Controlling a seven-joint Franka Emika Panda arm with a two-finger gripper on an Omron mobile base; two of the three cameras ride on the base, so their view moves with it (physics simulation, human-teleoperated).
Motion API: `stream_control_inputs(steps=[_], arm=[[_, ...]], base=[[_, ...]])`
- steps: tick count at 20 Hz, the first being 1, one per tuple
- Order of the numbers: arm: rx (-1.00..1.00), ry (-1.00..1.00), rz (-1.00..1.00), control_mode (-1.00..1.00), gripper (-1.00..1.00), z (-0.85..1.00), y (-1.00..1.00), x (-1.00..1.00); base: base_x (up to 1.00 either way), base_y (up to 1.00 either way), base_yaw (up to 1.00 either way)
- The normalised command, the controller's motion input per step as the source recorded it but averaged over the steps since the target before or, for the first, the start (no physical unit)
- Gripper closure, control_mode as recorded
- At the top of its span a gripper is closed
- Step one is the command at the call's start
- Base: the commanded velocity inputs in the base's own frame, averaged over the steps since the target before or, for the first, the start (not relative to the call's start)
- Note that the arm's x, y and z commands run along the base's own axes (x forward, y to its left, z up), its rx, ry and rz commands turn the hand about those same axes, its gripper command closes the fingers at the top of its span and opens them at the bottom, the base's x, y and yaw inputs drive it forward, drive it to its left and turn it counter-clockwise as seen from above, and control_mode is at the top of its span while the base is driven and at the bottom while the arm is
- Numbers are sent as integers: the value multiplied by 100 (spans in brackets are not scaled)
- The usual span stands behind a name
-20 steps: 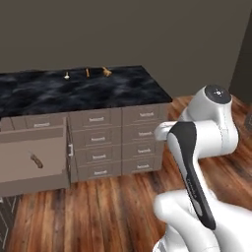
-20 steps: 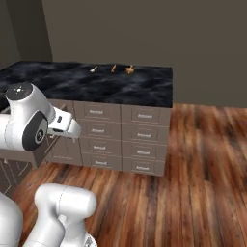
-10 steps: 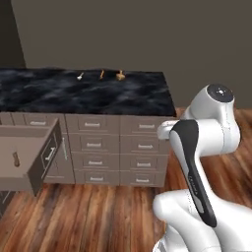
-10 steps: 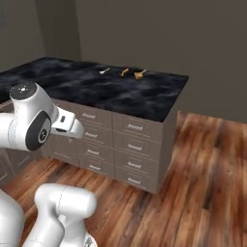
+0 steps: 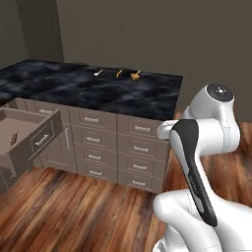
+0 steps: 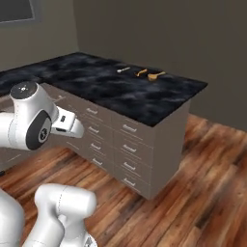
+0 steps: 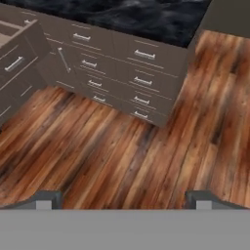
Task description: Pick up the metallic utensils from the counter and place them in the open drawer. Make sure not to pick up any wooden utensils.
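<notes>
Spoon (image 5: 98, 72) and fork (image 5: 118, 74) now sit at twelve o'clock as my base swings around; my claw (image 7: 124, 199) gapes wide, empty.

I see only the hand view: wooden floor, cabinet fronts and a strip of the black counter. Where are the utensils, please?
Observer: They lie in a row near the far edge of the counter, toward its right end as the left base view shows it.
Operator: Which one is of wood?
Observer: The wooden spoon is the rightmost in that view. The fork is in the middle and the silver spoon is on the left.
Operator: Do they touch each other?
Observer: No, they lie apart, with bare counter between each pair.
</notes>
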Motion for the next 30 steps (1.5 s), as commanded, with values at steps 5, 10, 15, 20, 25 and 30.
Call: stream_control_inputs(steps=[5, 10, 15, 20, 25, 30], arm=[[0, 0, 0, 100, -100, 0, 0, 0], [0, 0, 0, 100, -100, 0, 0, 0], [0, 0, 0, 100, -100, 0, 0, 0], [0, 0, 0, 100, -100, 0, 0, 0], [0, 0, 0, 100, -100, 0, 0, 0], [0, 0, 0, 100, -100, 0, 0, 0]], base=[[0, -100, 56], [8, -100, 55], [25, -100, 48], [39, -100, 29], [9, -100, 27], [0, -100, 47]])
